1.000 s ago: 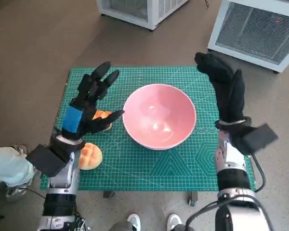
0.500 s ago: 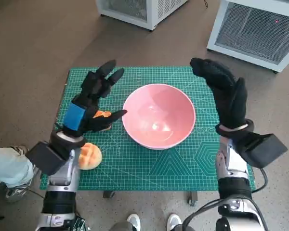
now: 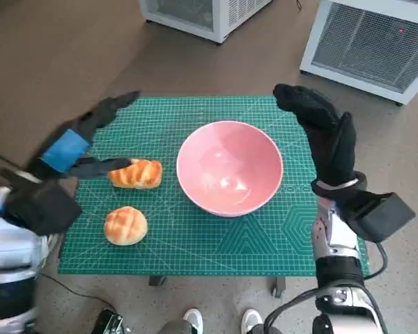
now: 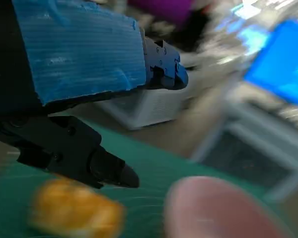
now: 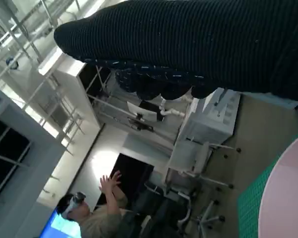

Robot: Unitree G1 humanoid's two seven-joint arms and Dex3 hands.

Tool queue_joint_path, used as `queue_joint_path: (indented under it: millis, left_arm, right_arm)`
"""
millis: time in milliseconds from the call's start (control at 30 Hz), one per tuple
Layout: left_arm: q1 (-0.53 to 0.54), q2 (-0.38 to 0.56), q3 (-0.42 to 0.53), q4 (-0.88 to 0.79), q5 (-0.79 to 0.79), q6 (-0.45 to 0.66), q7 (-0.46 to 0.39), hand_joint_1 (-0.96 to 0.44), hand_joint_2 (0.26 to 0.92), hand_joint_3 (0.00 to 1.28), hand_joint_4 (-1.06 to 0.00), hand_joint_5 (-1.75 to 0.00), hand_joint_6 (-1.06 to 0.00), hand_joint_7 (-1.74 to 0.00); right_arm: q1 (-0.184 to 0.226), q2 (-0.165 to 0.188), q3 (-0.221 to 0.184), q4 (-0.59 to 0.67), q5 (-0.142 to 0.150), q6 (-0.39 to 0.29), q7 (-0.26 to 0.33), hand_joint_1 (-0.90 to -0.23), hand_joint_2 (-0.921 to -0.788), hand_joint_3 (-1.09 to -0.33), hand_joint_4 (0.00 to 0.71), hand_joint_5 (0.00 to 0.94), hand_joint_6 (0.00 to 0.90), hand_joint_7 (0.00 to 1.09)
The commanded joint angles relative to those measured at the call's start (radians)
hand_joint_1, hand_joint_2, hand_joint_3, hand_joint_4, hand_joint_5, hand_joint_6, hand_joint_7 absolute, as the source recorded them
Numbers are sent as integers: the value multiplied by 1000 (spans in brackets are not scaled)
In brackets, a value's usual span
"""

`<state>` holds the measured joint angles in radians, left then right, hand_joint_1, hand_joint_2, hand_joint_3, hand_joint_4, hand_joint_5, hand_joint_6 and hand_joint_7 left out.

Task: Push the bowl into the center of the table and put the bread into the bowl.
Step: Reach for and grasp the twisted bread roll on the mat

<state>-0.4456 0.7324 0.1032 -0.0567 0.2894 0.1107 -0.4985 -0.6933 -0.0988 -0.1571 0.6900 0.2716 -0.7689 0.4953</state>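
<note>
The pink bowl (image 3: 230, 167) stands near the middle of the green mat (image 3: 216, 236), empty. A long bread roll (image 3: 136, 174) lies to the bowl's left, and a round bun (image 3: 125, 225) sits nearer the front left corner. My left hand (image 3: 76, 142) hangs open above the mat's left edge, fingers spread, a fingertip at the long roll's left end. The left wrist view shows the long bread roll (image 4: 74, 213) blurred below my left hand's fingers (image 4: 104, 168), and the bowl (image 4: 213, 208) beside it. My right hand (image 3: 324, 129) stands open and upright just right of the bowl's rim, which shows pink (image 5: 288, 198) in the right wrist view.
Two white ventilated cabinets (image 3: 376, 42) (image 3: 202, 14) stand on the floor beyond the table. A person's shoes (image 3: 195, 320) show at the table's front edge. In the right wrist view a person (image 5: 89, 218) sits in the distance with raised hands.
My left hand has swung away to the left, off the long bread roll, which now lies mostly uncovered. The right hand and the bowl have hardly moved.
</note>
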Motion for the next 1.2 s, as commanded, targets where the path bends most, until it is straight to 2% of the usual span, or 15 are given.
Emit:
queue_joint_path:
  millis: [33, 267, 500, 767, 1200]
  left_arm:
    - [-28, 27, -54, -32, 67, 125, -27, 113, 799, 0, -228, -1, -304, -44]
    - [-45, 18, -118, -46, 134, 267, -37, 122, 795, 0, -226, 0, -313, -28]
    - [-57, 5, -187, -29, 189, 309, -26, 114, 784, 0, -226, 0, -317, -16]
    - [-94, -19, -266, 76, 233, 263, 12, 77, 763, 0, -228, -1, -324, -9]
    - [-177, -88, -396, 299, 326, 184, 80, 24, 745, 0, -247, -5, -333, -6]
  right_arm:
    - [5, 5, -3, 25, -5, 17, -18, -766, -921, -688, 260, 1, 152, 455]
    - [2, 9, -6, 30, 1, 20, -29, -761, -921, -688, 264, 2, 148, 464]
    - [0, 15, -8, 35, 11, 22, -30, -755, -921, -685, 265, 3, 146, 470]
    - [-3, 21, -13, 39, 17, 22, -30, -751, -921, -681, 265, 2, 142, 475]
    - [-3, 23, -21, 42, 43, 34, -12, -727, -921, -683, 263, 1, 138, 482]
